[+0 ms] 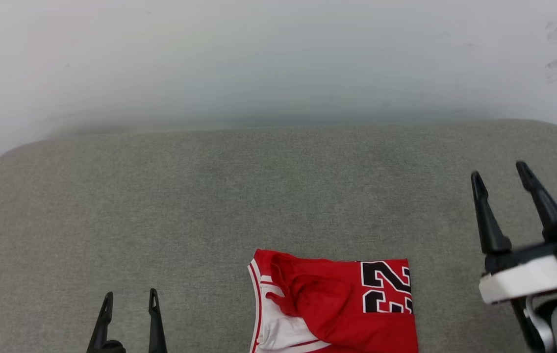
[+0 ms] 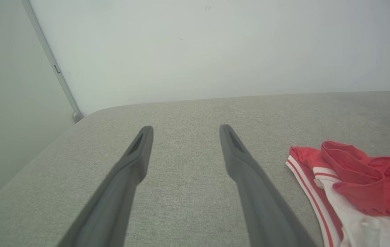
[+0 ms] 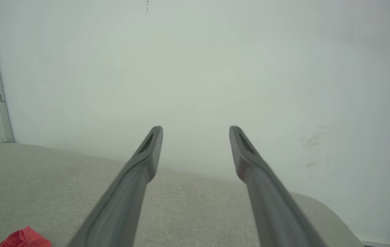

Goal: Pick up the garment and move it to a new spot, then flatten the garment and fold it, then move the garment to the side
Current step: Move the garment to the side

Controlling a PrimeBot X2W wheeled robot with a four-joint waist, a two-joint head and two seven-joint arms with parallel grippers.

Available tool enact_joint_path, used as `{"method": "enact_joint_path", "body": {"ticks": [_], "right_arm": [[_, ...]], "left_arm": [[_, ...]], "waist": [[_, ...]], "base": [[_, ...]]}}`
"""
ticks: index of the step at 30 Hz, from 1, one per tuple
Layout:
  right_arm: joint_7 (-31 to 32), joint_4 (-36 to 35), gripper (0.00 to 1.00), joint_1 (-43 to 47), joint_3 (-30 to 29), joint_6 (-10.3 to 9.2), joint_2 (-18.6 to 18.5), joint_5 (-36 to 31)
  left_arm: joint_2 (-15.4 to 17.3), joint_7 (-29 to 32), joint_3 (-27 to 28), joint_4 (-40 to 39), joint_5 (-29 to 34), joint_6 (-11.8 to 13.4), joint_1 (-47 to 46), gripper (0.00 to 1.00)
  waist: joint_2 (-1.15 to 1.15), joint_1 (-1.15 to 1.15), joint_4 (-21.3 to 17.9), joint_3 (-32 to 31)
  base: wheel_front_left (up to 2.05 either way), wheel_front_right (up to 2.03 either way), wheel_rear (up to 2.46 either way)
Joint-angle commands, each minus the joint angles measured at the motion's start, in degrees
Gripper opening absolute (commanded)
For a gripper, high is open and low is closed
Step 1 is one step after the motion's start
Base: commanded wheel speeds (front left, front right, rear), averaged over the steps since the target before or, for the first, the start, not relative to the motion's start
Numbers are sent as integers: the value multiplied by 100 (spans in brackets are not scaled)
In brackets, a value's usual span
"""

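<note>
The garment (image 1: 337, 304), a red jersey with white parts, striped trim and black "23" digits, lies folded into a compact block at the near edge of the grey cushion, cut off by the bottom of the head view. The left wrist view catches its bunched red and white edge (image 2: 353, 185) at the right. A red corner of the garment (image 3: 25, 237) shows low left in the right wrist view. My left gripper (image 1: 130, 297) is open, well above the cushion, left of the garment. My right gripper (image 1: 499, 171) is open, raised to the garment's right. Neither holds anything.
The grey fabric cushion (image 1: 210, 196) spans the view, with rounded far corners. A white wall (image 1: 278, 59) rises right behind its far edge. A grey vertical strip (image 2: 52, 65) runs down the wall at the left corner.
</note>
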Motion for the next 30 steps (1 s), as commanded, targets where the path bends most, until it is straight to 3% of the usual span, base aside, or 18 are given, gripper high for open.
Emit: {"method": "enact_joint_path", "body": {"ticks": [1,4,5,11,15,19,30], "right_arm": [[440,69,100,-452,301,-2,-340,89],[1749,295,100,-949,953,-2,-900,653],[1749,295,100,-949,953,-2,-900,653],[4487,532,100,-1504,1788,-3,-1906,2900],[5568,650,100,-1498,1967,-2,-2339,4190],[5960,850,100,-1362,2023,-2,-2363,4963],[5793,1669,100,-1435,2625,-5,-1750,5471]], "left_arm": [[9,-13,17,-3,-5,-14,-44,100],[5,-13,9,8,-6,-27,-80,100],[5,-13,9,8,-6,-27,-80,100],[-7,-13,-13,-4,-14,-54,-232,100],[-12,-13,-22,3,-16,-87,-395,100],[-15,-13,-36,5,0,-120,-605,100],[-18,-13,-115,72,28,-264,-1231,100]], "waist": [[0,1,-25,55],[0,1,-38,117],[0,1,-38,117],[0,1,-11,353],[0,1,56,571],[0,1,143,824],[0,1,487,1488]], "base": [[0,0,0],[0,0,0],[0,0,0],[0,0,0],[0,0,0],[0,0,0],[0,0,0]]}}
